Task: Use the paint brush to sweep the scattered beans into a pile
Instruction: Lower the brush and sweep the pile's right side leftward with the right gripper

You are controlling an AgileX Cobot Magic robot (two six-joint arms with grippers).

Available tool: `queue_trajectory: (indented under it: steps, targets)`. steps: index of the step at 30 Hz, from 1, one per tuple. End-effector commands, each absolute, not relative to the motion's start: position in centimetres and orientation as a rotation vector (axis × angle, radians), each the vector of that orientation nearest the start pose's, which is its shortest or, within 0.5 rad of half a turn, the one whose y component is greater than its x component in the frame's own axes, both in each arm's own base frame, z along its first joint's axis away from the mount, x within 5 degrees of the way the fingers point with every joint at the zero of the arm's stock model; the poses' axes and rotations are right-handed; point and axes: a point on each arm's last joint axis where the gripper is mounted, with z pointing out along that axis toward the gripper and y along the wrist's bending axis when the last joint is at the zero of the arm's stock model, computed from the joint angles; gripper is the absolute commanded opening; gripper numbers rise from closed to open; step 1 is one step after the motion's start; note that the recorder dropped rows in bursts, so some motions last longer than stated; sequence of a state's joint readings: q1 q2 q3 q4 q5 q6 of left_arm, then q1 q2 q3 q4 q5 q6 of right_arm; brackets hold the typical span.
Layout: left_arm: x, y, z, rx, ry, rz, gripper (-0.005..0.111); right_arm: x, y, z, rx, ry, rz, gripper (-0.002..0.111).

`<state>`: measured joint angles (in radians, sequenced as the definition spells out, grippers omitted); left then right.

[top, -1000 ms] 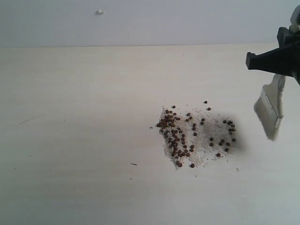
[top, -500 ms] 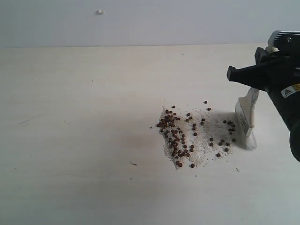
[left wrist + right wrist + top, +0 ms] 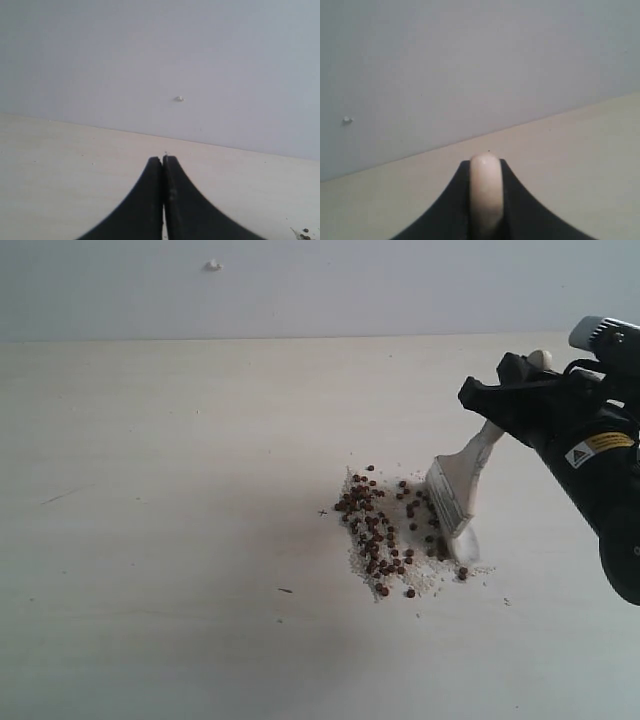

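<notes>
Beans (image 3: 375, 535) lie in a loose patch on the desk (image 3: 150, 540), about midway between its near and far edges and closer to its right edge than its left, mixed with pale grit (image 3: 420, 575). I judge them light, hard and round, so they should roll and skitter if struck fast; slow strokes suit them. The brush (image 3: 450, 490) stands tilted at the patch's right side, its bristles (image 3: 462, 540) pressed to the desk and touching the nearest beans. Those bristles look soft and will splay under load, while the handle (image 3: 485, 185) is stiff, so that is the place to grip. My right gripper (image 3: 505, 390) pinches it near its end. My left gripper (image 3: 163, 162) has its jaws pressed together on nothing.

Only the exterior view shows bristles meeting beans. The right wrist view shows just the rounded handle end between the jaws, no beans. The left wrist view shows bare desk and a speck or two of the spill.
</notes>
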<state>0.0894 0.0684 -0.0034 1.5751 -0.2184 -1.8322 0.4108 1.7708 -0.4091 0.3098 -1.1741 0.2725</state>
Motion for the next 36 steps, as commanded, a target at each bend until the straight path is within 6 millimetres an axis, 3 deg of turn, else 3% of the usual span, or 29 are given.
queue_trajectory:
  steps: [1, 11, 18, 36]
  targets:
    - [6.1, -1.4, 20.9, -0.101, 1.553, -0.3, 0.0, 26.0, 9.0, 13.8, 0.221, 1.777, 0.435, 0.0]
    - [6.1, -1.4, 20.9, -0.101, 1.553, -0.3, 0.0, 26.5, 9.5, 13.4, 0.268, 1.866, 0.483, 0.0]
    - [6.1, -1.4, 20.9, -0.101, 1.553, -0.3, 0.0, 26.6, 9.6, 13.9, 0.268, 1.831, 0.497, 0.0]
    - [6.1, -1.4, 20.9, -0.101, 1.553, -0.3, 0.0, 25.3, 8.7, 19.9, 0.093, 1.712, 0.352, 0.0]
